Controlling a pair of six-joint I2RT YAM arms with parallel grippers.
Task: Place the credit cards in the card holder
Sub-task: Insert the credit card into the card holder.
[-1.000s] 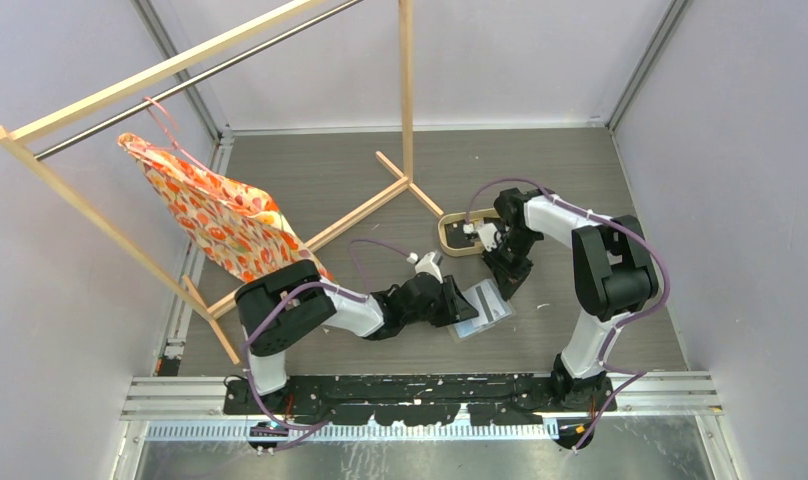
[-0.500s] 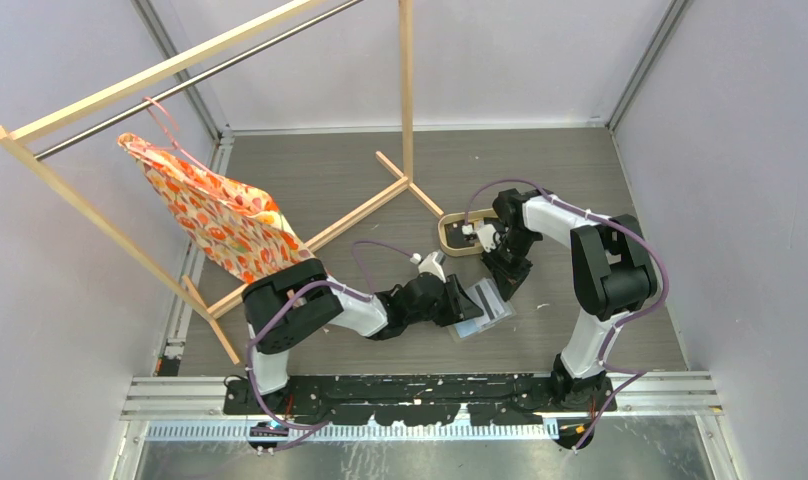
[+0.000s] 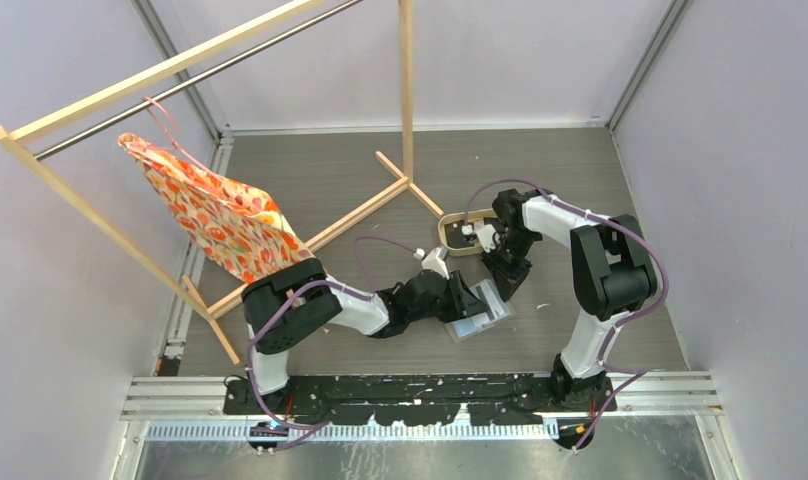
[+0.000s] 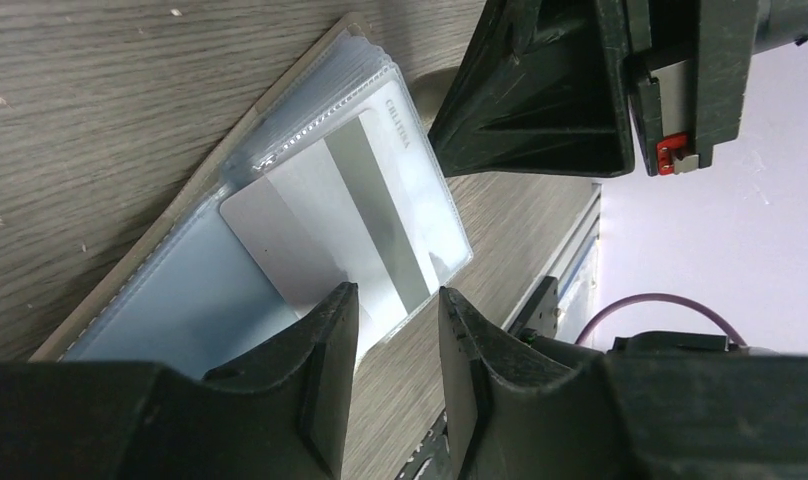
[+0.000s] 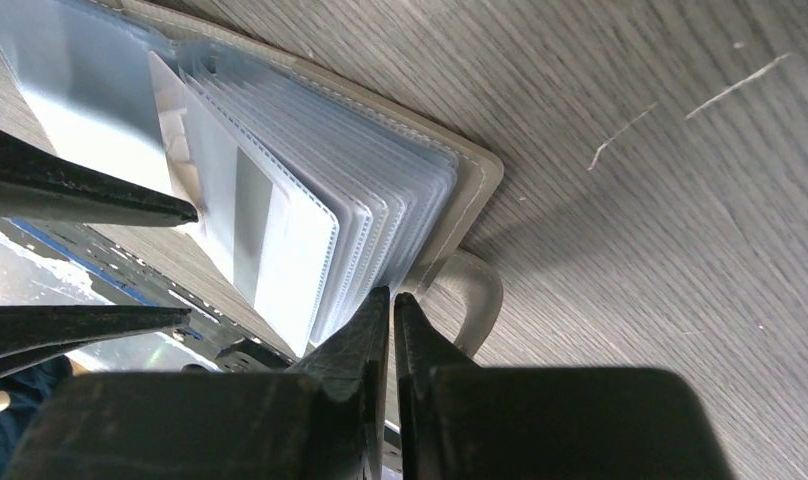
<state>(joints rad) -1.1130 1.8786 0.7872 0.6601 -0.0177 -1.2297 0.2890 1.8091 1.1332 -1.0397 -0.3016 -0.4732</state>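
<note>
1 card [image 4: 320, 230] lies half inside a clear sleeve [image 4: 180, 300] of the open holder [image 5: 460, 160] on the table. The left gripper [image 4: 397, 293], jaws apart, straddles the card's edge. The right gripper [image 5: 392, 298], closed, sits at the sleeves' edge. Push flat along the sleeve, slowly, with the holder pinned.

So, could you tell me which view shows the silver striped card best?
The left wrist view: the card lies face-on, stripe clear, partly inside the card holder. The right wrist view shows it obliquely; the top view, only a tiny pale patch.
</note>
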